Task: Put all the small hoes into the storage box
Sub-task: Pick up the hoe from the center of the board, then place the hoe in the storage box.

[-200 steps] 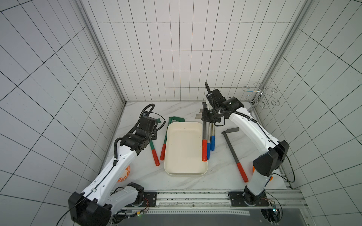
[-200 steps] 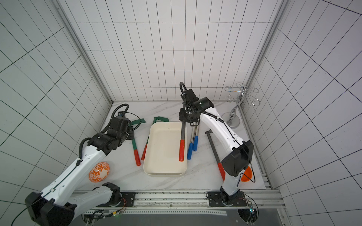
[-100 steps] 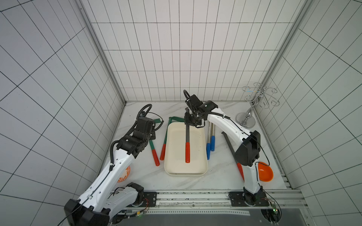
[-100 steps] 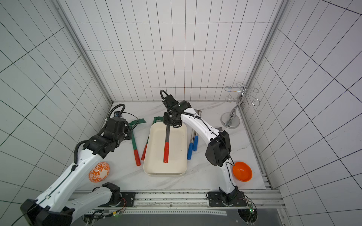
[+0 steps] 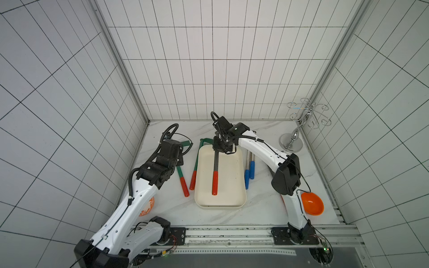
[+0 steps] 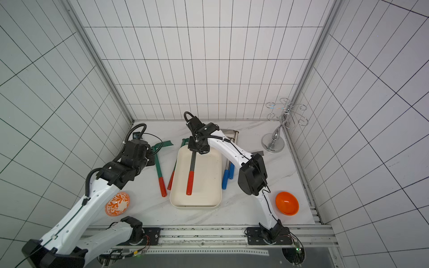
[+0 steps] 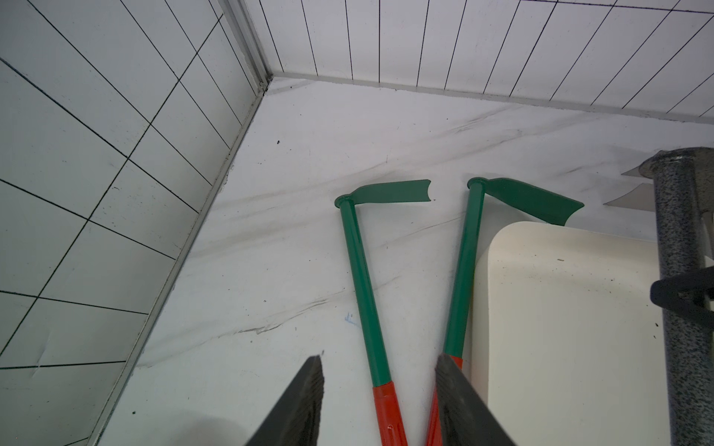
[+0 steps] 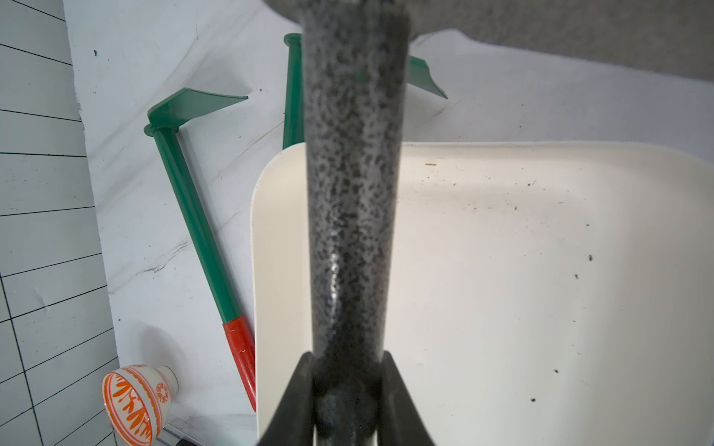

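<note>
small hoe (image 5: 216, 167): right gripper (image 8: 347, 359) clamped on its speckled shaft near the head. Likely stiff, head-heavy, slick; may swivel. left gripper (image 7: 378, 359) half-open, empty.

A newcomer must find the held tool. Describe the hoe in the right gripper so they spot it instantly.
Find the cream storage box in the middle of the table. Lengthwise over it runs one hoe, clamped near its head by the right gripper. Unlike the green-shafted hoes beside the box, its shaft is speckled grey.
</note>
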Robot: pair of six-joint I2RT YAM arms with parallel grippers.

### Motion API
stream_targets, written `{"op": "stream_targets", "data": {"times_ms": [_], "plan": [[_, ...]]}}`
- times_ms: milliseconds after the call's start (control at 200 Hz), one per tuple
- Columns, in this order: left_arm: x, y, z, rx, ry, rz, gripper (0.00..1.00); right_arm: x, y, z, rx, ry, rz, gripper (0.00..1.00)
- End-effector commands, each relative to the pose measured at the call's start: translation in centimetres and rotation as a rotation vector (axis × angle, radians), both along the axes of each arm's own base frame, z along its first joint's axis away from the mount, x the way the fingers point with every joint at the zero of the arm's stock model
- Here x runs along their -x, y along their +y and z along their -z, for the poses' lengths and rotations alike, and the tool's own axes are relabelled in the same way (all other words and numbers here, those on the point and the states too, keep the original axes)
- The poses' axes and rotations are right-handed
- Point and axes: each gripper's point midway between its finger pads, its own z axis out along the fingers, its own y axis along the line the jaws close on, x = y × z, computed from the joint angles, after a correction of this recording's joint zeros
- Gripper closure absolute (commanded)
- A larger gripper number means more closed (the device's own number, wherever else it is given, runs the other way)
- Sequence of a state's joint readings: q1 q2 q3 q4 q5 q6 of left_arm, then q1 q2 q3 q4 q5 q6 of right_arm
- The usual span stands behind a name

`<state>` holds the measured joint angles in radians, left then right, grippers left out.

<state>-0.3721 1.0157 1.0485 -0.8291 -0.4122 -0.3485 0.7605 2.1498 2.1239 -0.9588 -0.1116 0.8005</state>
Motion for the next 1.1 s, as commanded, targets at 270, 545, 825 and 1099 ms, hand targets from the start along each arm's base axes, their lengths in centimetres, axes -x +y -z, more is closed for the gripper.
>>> {"op": "stream_targets", "data": {"times_ms": [270,545,825,1099], "plan": [[0.5,0.8,-0.1,-0.004,-0.014,-0.035,0.51,0.7,2.9,-4.1,-0.054,-0.096,0.096,1.00],[0.6,0.8,0.2,-0.004,-0.010,-0.036,0.51,1.4,2.9,-3.3,-0.025,-0.100,0.138,1.00],[0.7,0.8,0.2,-0.001,-0.012,-0.036,0.51,1.7,3.4,-1.4,0.001,-0.074,0.136,1.00],[0.6,0.8,0.2,0.003,-0.012,-0.035,0.51,1.8,3.4,1.0,0.046,-0.051,0.123,1.00]]}}
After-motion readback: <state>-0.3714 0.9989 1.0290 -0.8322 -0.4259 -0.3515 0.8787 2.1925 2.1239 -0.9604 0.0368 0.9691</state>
